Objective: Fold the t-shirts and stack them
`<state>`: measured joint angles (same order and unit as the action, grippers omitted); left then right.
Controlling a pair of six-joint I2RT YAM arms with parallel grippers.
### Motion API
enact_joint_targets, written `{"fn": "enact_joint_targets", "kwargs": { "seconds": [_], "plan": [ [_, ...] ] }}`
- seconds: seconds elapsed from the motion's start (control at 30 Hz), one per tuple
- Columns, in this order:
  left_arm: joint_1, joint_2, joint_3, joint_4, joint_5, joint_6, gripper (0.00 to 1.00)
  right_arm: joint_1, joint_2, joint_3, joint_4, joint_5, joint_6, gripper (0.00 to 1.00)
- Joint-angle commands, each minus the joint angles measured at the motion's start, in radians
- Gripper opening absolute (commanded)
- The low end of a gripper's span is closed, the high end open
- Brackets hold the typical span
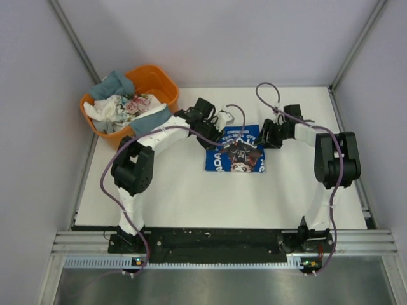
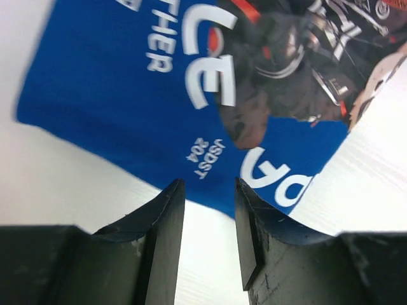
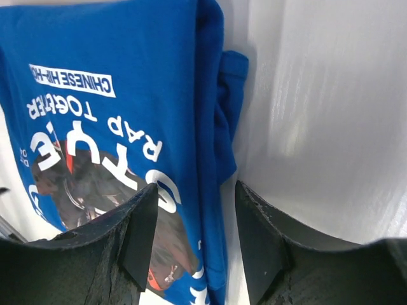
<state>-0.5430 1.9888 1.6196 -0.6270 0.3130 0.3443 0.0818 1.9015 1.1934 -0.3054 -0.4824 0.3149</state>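
Observation:
A royal blue t-shirt (image 1: pixel 236 154) with white lettering and a dark graphic lies folded flat in the middle of the white table. My left gripper (image 1: pixel 219 121) hovers over its far left edge; in the left wrist view (image 2: pixel 210 184) its jaws are open and empty over the shirt's (image 2: pixel 127 95) edge. My right gripper (image 1: pixel 268 135) is at the shirt's far right edge; in the right wrist view (image 3: pixel 196 187) its jaws are open and empty above the shirt's (image 3: pixel 121 70) folded side. Other shirts, grey-blue, white and floral (image 1: pixel 124 105), lie heaped in the tub.
An orange plastic tub (image 1: pixel 164 86) stands at the back left of the table, just behind my left arm. Grey walls close in the left, right and back. A metal rail (image 1: pixel 216 244) with the arm bases runs along the near edge.

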Motion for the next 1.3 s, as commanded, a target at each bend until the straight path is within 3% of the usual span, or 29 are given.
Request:
{"fn": "enact_joint_targets", "kwargs": {
  "seconds": [0.0,0.1,0.17,0.27,0.33,0.43,0.5,0.67,0.93,1.1,1.27],
  "plan": [
    [-0.012,0.025,-0.040,0.000,-0.011,-0.004,0.41,-0.005,0.027,0.028,0.045,-0.091,-0.004,0.51],
    [-0.011,0.064,-0.053,-0.005,0.014,-0.011,0.41,-0.005,0.048,0.015,0.069,-0.125,0.012,0.47],
    [-0.012,0.085,-0.049,-0.007,0.011,-0.014,0.41,-0.004,0.063,0.018,0.072,-0.139,0.013,0.39],
    [-0.011,0.091,-0.040,0.001,-0.026,-0.011,0.41,-0.007,0.073,0.023,0.074,-0.153,0.013,0.13],
    [-0.011,0.076,-0.038,0.012,-0.048,-0.001,0.42,-0.008,0.068,0.025,0.072,-0.153,0.010,0.01],
    [-0.011,0.053,-0.027,0.006,-0.061,0.022,0.47,-0.022,0.053,0.031,0.057,-0.125,-0.003,0.00],
    [-0.011,0.028,-0.024,0.000,-0.064,0.036,0.57,-0.028,0.044,0.047,0.022,-0.096,-0.034,0.00],
    [0.011,-0.025,-0.010,-0.013,-0.078,0.074,0.66,-0.050,0.039,0.127,-0.113,-0.015,-0.157,0.00],
    [0.086,-0.087,-0.009,-0.046,-0.071,0.076,0.89,-0.111,0.036,0.210,-0.248,0.290,-0.370,0.00],
    [0.100,-0.120,-0.036,-0.048,-0.084,0.085,0.90,-0.169,0.050,0.248,-0.264,0.441,-0.415,0.00],
    [0.109,-0.127,-0.049,-0.051,-0.106,0.085,0.90,-0.283,0.068,0.271,-0.261,0.478,-0.361,0.00]
  ]
}}
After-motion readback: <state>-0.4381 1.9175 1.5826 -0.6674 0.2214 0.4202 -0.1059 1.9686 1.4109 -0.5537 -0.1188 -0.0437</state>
